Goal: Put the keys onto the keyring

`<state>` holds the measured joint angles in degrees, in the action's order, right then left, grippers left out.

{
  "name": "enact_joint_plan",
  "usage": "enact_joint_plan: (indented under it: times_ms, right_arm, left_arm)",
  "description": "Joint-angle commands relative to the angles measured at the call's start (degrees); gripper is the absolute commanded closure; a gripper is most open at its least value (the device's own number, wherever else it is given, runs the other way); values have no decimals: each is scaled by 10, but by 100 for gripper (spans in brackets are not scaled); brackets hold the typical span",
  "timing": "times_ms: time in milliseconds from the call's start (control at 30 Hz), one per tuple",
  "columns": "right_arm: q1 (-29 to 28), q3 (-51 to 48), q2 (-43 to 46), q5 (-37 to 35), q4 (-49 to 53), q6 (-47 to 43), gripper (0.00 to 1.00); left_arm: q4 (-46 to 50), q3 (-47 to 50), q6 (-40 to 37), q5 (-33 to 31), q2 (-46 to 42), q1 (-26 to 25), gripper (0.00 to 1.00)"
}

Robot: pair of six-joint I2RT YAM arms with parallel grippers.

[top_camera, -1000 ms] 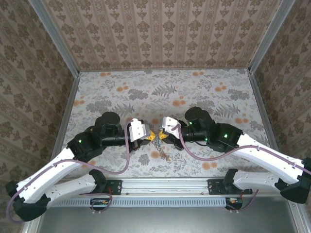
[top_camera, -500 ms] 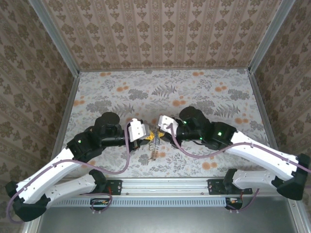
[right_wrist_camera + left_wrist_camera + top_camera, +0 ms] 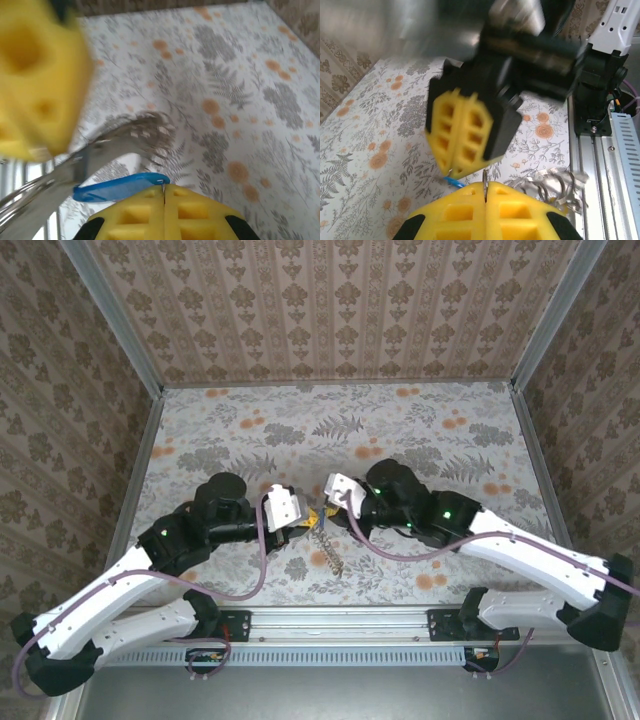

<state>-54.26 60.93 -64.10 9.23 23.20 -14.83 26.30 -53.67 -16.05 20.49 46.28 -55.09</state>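
Counting two end effectors, tip to tip above the tabletop (image 3: pixel 400 430). Spotting the left end effector (image 3: pixel 485 202) clenched on a thin loop of the keyring (image 3: pixel 327 548), with its links too smeared to count. Catching the right end effector (image 3: pixel 164 200) clamped on one blue key (image 3: pixel 120 186), blade lost in blur

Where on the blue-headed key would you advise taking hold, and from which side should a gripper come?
Pinch the blue-headed key by its flat head, across the broad faces, coming from the end away from the chain, where the shut right gripper has it. The head is thin and flat, so it pinches securely.
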Motion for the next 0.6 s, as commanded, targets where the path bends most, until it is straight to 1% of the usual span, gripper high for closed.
enact_joint_plan:
  times_ms: [0,100,233,400,433,467,500,567]
  right_arm:
    - [0,-31,39,108,-71,3,100]
    - [0,-38,48,141,-75,1,100]
    - [0,-37,48,158,-68,-2,100]
    - [3,-47,58,154,-74,4,100]
    - [4,-48,58,146,-73,7,100]
    - [7,-47,54,116,-71,17,100]
    - [17,-37,41,76,-52,28,100]
    - [48,-9,7,28,10,39,100]
  left_arm:
    - [-32,6,15,-13,-3,2,100]
    - [-35,6,18,-16,-2,5,100]
    - [-35,5,21,-25,-1,7,100]
    - [-35,5,23,-28,-7,8,100]
    - [-33,6,23,-30,-9,8,100]
    - [-31,6,23,-34,-12,10,100]
    - [-29,7,24,-38,-15,11,100]
    - [-24,8,26,-47,-22,14,100]
